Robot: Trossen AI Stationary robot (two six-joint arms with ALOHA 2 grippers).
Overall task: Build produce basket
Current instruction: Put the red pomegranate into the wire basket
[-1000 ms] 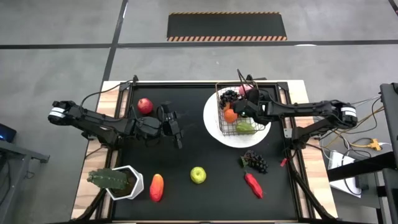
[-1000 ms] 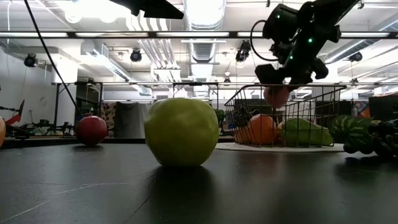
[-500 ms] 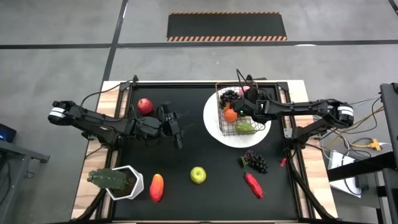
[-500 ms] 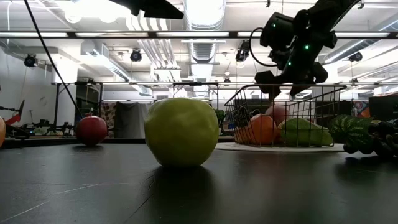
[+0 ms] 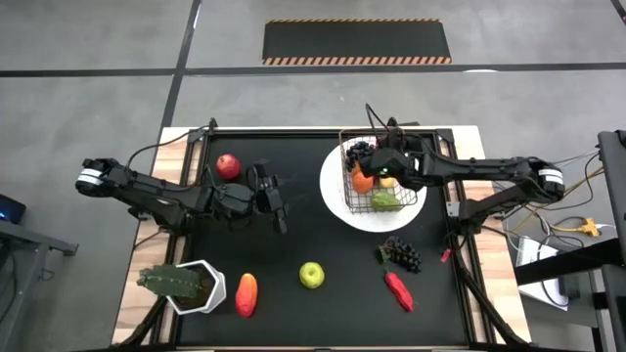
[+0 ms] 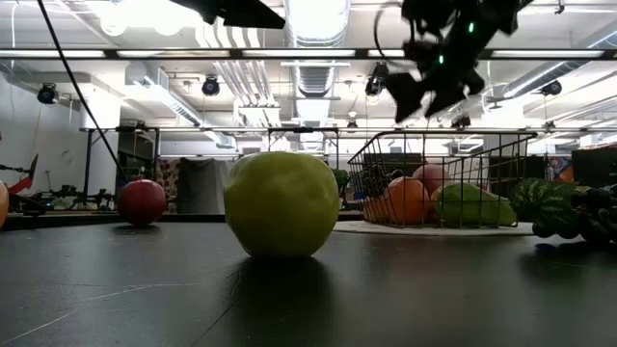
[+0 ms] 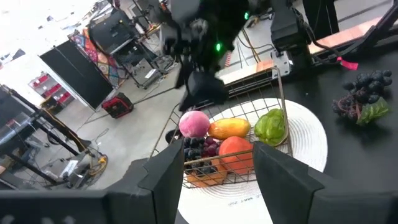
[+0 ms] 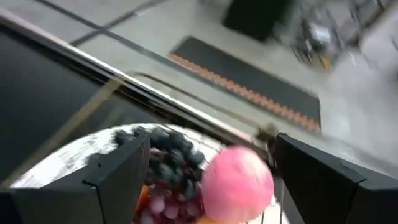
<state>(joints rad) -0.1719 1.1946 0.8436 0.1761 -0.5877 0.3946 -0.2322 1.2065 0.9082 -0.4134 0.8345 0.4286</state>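
Observation:
The wire basket (image 5: 346,186) stands on a round white plate (image 5: 337,205) at the table's far right. It holds a pink peach (image 7: 194,123), dark grapes (image 7: 198,149), an orange (image 7: 235,150), a yellow mango (image 7: 229,128) and a green pepper (image 7: 272,124). My right gripper (image 5: 378,162) hangs open above the basket, clear of the peach (image 8: 237,180); it shows high over the rim in the low view (image 6: 424,89). My left gripper (image 5: 280,207) waits open above the table's middle left, with nothing between its fingers (image 7: 163,171).
Loose on the black table lie a red apple (image 5: 228,165), a green apple (image 5: 311,275), an orange-red fruit (image 5: 246,293), a grape bunch (image 5: 401,252) and a red pepper (image 5: 398,289). A cactus in a white pot (image 5: 186,284) stands at the near left.
My right gripper has opened over the basket and let go of the pink peach, which has dropped in among the other fruit. The gripper has then risen above the basket's rim and rolled a little.

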